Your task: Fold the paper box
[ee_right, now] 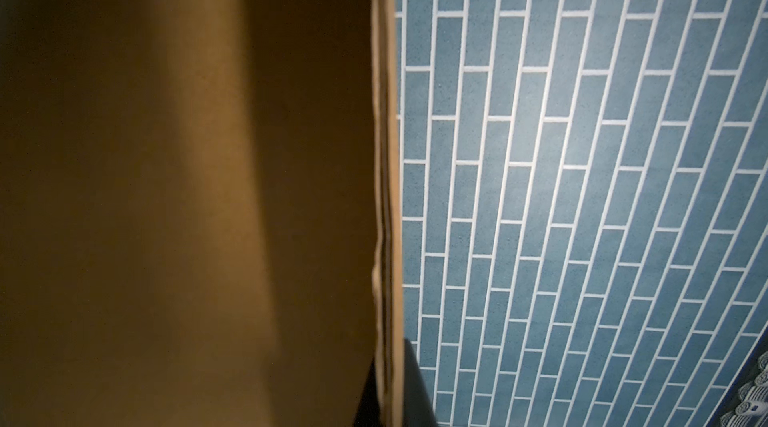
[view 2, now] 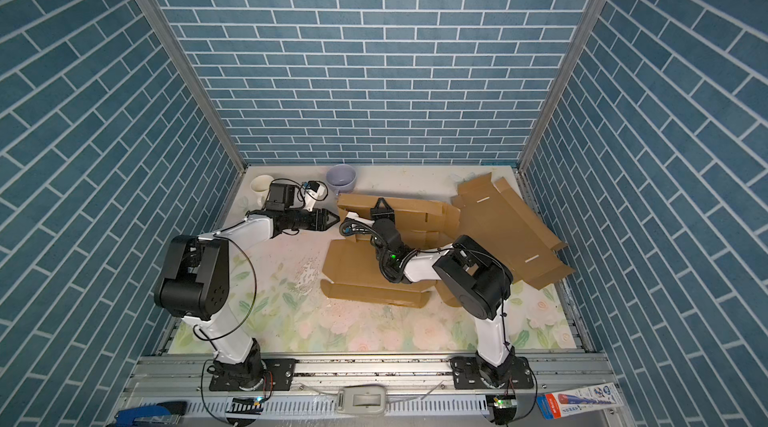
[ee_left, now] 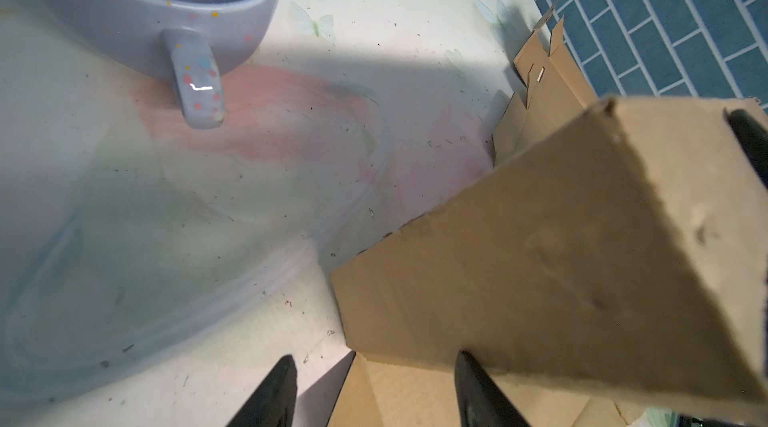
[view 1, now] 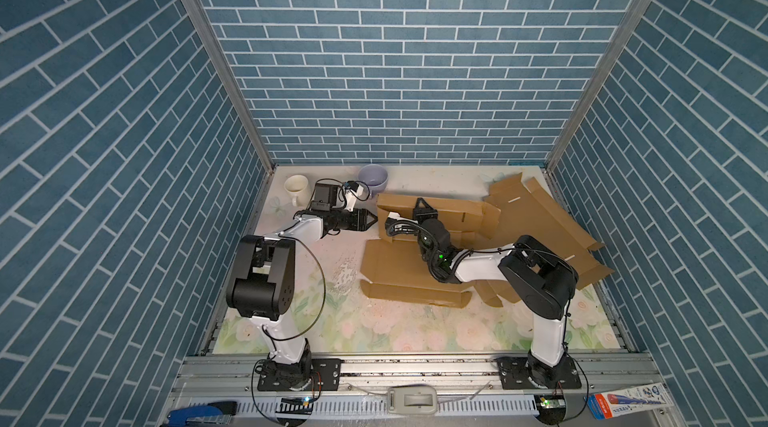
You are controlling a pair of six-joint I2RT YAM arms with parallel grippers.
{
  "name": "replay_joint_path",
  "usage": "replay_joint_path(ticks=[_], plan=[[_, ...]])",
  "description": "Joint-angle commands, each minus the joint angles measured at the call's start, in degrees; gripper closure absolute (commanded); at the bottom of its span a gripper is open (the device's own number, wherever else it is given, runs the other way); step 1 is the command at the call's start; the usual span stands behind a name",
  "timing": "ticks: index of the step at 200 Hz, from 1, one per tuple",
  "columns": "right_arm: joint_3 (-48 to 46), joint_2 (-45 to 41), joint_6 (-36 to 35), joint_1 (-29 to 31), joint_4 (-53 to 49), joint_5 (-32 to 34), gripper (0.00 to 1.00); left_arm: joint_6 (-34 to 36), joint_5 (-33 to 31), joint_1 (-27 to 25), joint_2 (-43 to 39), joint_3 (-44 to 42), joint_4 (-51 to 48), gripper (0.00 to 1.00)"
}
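One paper box (view 1: 395,267), right end effector (view 1: 423,205) clamping

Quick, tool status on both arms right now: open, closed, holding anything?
Left tool: open, at a corner of the paper box, gripping nothing.
Right tool: closed on the paper box's raised wall edge.

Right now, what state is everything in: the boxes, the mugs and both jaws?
Box: partly folded, back wall raised.
Spare box: unfolded, untouched.
Purple mug: upright, empty.
White mug: upright.
Left jaws: open beside the box's left end, holding nothing.
Right jaws: shut on the top edge of the box's raised wall.
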Motion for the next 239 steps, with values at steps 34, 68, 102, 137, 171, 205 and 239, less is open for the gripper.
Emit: replay_joint_path(ticks=[34,68,102,137,171,205,239], plan=[[-0.7,-0.9,1.7,0.3,-0.8,0.0,1.0,-0.4,-2.1,-1.8,-3.8,-3.6,2.9,0.36],[-0.7,-0.8,2.5,0.3,-1.7,-0.1,1.0,0.1,-2.7,-2.7,-3.4,-4.1,5.8,0.35],[-0.5,-1.4,3.8,0.3,-3.6,-0.4,1.0,0.2,-4.2,-3.1,-4.0,-5.8,11.0,0.37],[-0.5,-1.9,5.6,0.4,-5.9,-0.8,1.0,-1.2,-7.4,-4.7,-5.3,-10.2,21.4,0.4],[-0.3,-2.3,6.3,0.4,-7.0,-0.8,1.0,-2.6,-13.0,-7.6,-4.7,-11.7,26.1,0.43],[0.0,-2.2,6.7,0.7,-7.3,-0.7,1.0,-2.5,-21.5,-10.3,-4.5,-13.3,28.2,0.52],[0.3,-2.0,7.0,1.0,-7.6,-0.7,1.0,-3.7,-25.6,-11.7,-4.2,-15.3,33.0,0.6]])
